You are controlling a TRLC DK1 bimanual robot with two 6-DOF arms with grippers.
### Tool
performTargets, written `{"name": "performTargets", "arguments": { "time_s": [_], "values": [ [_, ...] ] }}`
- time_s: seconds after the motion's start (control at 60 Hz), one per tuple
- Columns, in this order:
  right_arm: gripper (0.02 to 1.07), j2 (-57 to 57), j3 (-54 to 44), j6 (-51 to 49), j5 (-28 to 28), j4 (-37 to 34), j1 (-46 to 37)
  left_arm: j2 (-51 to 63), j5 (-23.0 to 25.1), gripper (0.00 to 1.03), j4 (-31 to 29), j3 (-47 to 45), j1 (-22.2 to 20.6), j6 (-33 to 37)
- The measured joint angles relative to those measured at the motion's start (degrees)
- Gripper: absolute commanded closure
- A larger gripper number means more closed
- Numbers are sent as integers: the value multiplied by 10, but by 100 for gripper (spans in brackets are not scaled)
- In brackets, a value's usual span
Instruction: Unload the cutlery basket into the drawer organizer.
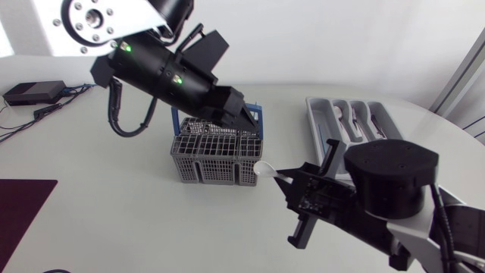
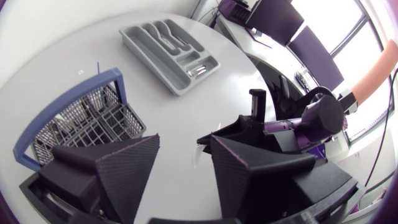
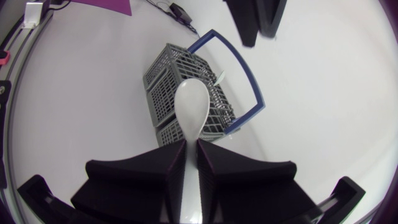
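The grey cutlery basket (image 1: 204, 165) with a blue handle (image 2: 68, 102) stands mid-table. Just right of it my right gripper (image 1: 286, 176) is shut on a white spoon (image 1: 265, 169); in the right wrist view the spoon (image 3: 191, 109) sticks out from between the gripper's (image 3: 191, 158) fingers, bowl forward, over the basket (image 3: 163, 93). My left gripper (image 1: 248, 121) hangs above the basket's right end. Its fingers (image 2: 127, 168) stand wide apart and open, touching nothing. The grey drawer organizer (image 1: 314, 114) lies at the back right with cutlery in its compartments.
A dark purple mat (image 1: 19, 208) lies at the table's front left edge. A small black box (image 1: 34, 92) with cables sits at the far left. My right arm's bulky black wrist (image 1: 390, 178) fills the front right.
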Motion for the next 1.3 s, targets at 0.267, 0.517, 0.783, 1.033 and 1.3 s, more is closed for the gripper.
{"name": "performTargets", "arguments": {
  "time_s": [0.267, 0.517, 0.783, 1.033, 1.3],
  "values": [
    [101, -73, -10, -100, -302, -173, -320, -43, -80, 6, 40, 1, 52, 19],
    [101, 77, 35, -304, -457, -218, -591, -57, -137, 6, 69, -49, 52, 51],
    [101, 255, 126, -423, -487, -221, -693, -68, -164, 5, 71, -76, 52, 76],
    [101, 370, 215, -510, -487, -221, -728, -95, -183, 5, 82, -114, 55, 106],
    [101, 472, 346, -592, -449, -263, -744, -108, -185, 5, 86, -163, 80, 130]
  ]
}}
